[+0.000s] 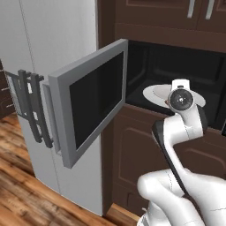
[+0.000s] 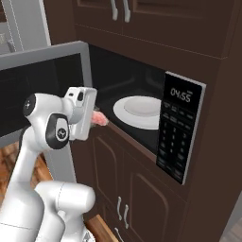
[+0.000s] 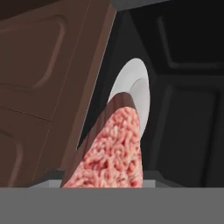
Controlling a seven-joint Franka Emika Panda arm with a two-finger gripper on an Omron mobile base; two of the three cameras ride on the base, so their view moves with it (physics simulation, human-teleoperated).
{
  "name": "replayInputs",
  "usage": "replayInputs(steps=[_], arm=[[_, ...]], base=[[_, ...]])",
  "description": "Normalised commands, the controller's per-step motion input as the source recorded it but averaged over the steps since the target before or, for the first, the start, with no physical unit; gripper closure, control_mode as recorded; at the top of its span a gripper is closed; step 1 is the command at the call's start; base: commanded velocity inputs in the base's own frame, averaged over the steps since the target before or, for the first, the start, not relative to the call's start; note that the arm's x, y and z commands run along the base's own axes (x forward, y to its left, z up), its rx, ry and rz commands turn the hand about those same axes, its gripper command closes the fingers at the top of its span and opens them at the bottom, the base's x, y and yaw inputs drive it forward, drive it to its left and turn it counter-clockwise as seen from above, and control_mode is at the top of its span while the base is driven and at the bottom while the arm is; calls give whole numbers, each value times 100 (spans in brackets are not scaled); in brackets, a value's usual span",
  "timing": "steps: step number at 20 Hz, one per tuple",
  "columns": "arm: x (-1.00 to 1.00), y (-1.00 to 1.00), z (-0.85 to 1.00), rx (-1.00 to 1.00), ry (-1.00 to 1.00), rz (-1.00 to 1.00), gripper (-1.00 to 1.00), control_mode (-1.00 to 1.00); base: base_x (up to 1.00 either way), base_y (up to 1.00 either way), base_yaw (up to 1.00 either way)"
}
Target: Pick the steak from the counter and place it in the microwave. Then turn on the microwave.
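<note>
Closest to me, my end effector (image 2: 97, 118) is clamped on the steak (image 3: 114, 153), a pinkish-red slab of raw meat. In the hand view it juts forward from the bottom of the picture, its marbled face turned toward the camera. In the right base view a small pink tip of it pokes out past the white hand, just at the front lip of the microwave (image 2: 142, 113) opening. The finger tips themselves are hidden by the meat and the hand.

Just beyond the meat sits a round white plate (image 2: 138, 111), resting on the floor of the microwave cavity. The steak is near the plate but, as far as I can tell, not yet over it or touching it.

To my left, the microwave door (image 1: 90, 103) is swung wide open, its dark glass framed in grey. To my right is the keypad panel (image 2: 178, 127), with a lit display above rows of buttons. Dark brown cabinets (image 2: 137, 189) surround the oven above and below.

I judge this to be the carrying step, with the steak arriving at the microwave mouth. Next I would need to reach deeper inside, lower the meat onto the plate, release it, draw my arm out, shut the door and press start.
</note>
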Motion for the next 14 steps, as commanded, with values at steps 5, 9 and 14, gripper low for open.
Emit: replayInputs(steps=[5,9,14], arm=[[38,-19,4,0,0,-2,100,-100],[37,-7,1,0,0,0,100,-100],[41,-4,0,0,0,0,100,-100]], base=[[0,0,0],[0,0,0],[0,0,0]])
